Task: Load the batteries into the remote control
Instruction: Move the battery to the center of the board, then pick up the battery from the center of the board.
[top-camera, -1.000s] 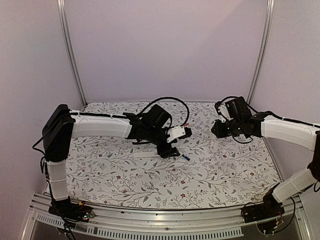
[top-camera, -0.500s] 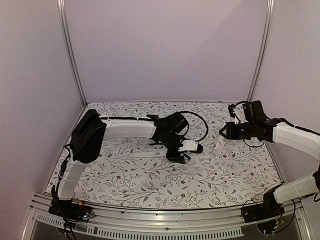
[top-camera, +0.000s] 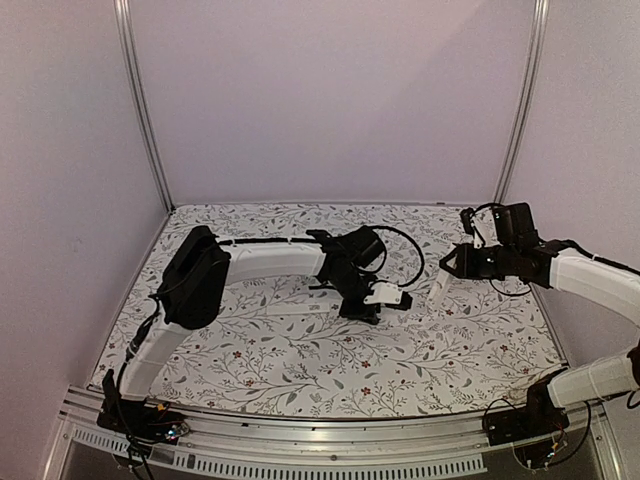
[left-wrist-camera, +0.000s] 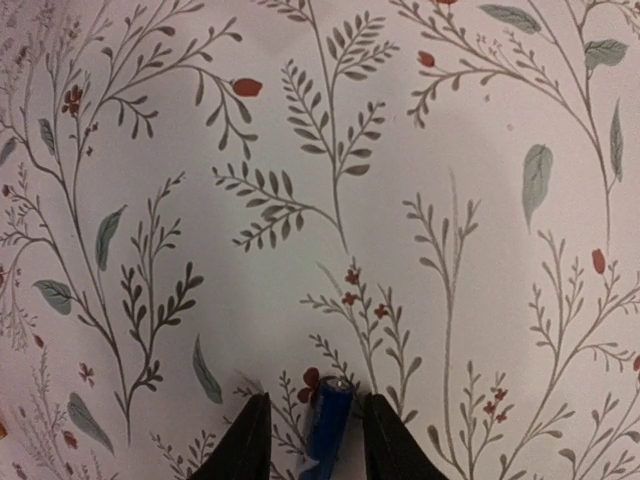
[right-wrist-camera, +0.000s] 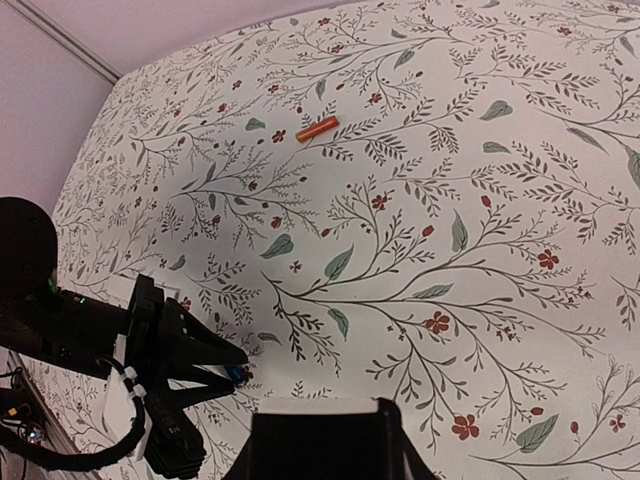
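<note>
The blue battery (left-wrist-camera: 328, 425) lies on the floral table cover, between the two fingertips of my left gripper (left-wrist-camera: 316, 440). The jaws stand open astride it, with a small gap on each side. In the top view this gripper (top-camera: 374, 309) is low over the middle of the table. In the right wrist view the battery (right-wrist-camera: 238, 375) shows at the left gripper's tips. The orange-red battery (right-wrist-camera: 316, 127) lies alone farther back. My right gripper (top-camera: 449, 265) is shut on the white remote control (top-camera: 440, 287), which hangs below it; its white edge (right-wrist-camera: 320, 405) shows between the fingers.
A small flat white piece (top-camera: 291, 311) lies on the cover just left of the left gripper. The left arm's black cable (top-camera: 410, 250) loops above the wrist. Purple walls and metal posts close in the table at the back and sides.
My left arm has stretched to the right and come down so its jaws straddle the blue battery. My right arm has drawn back to the right with the remote.
</note>
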